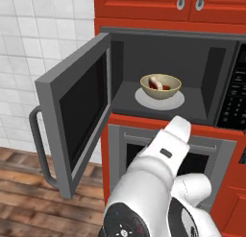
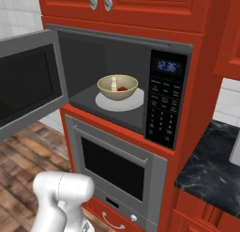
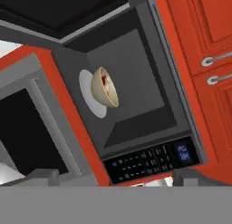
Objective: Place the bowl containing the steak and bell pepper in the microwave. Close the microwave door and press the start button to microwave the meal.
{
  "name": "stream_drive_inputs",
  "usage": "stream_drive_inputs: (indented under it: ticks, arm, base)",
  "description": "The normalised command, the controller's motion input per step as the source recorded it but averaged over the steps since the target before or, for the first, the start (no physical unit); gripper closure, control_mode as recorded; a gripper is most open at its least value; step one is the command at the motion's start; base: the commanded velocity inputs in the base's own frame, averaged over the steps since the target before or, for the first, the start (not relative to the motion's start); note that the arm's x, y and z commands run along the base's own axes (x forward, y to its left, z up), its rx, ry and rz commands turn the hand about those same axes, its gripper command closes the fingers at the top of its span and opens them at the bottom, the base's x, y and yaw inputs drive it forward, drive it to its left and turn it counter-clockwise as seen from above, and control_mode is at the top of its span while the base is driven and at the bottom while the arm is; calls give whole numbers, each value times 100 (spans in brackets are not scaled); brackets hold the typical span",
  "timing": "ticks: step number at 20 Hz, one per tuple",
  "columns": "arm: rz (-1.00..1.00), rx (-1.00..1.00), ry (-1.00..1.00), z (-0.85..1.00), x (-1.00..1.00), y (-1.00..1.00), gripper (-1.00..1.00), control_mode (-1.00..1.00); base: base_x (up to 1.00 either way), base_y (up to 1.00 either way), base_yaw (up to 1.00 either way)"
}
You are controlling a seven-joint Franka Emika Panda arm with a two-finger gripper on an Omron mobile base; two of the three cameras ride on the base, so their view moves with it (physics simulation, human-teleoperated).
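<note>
The tan-yellow bowl (image 1: 161, 88) (image 2: 117, 90) (image 3: 108, 94) stands on a white round plate (image 1: 144, 100) inside the microwave (image 1: 158, 53) (image 2: 108, 52) (image 3: 136, 60). In it lie the steak (image 1: 154, 82) and the red bell pepper (image 1: 166, 87) (image 2: 123, 89). The microwave door (image 1: 79, 116) (image 2: 26, 81) is swung wide open to the left, its curved handle (image 1: 38, 145) pointing outward. In the hand view my gripper (image 3: 118, 177) is open and holds nothing; it is pulled back from the cavity and faces it. The black keypad (image 2: 164, 109) (image 3: 145, 159) sits right of the cavity.
A grey oven (image 1: 144, 154) (image 2: 117, 170) with a dark window is built in under the microwave. Red cabinets (image 2: 140, 5) with metal handles are above. A black stone counter (image 2: 211, 165) lies to the right, and wood floor (image 1: 29, 193) spreads under the open door.
</note>
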Motion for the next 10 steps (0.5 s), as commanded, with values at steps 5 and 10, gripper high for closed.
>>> stream_drive_inputs:
  ticks: [5, 10]
  arm:
    - [0, -38, 7, 15, -42, 97, -100, -100]
    - [0, -36, 0, 0, -9, 100, -100, -100]
  base:
    - [0, 0, 0]
    - [0, 0, 0]
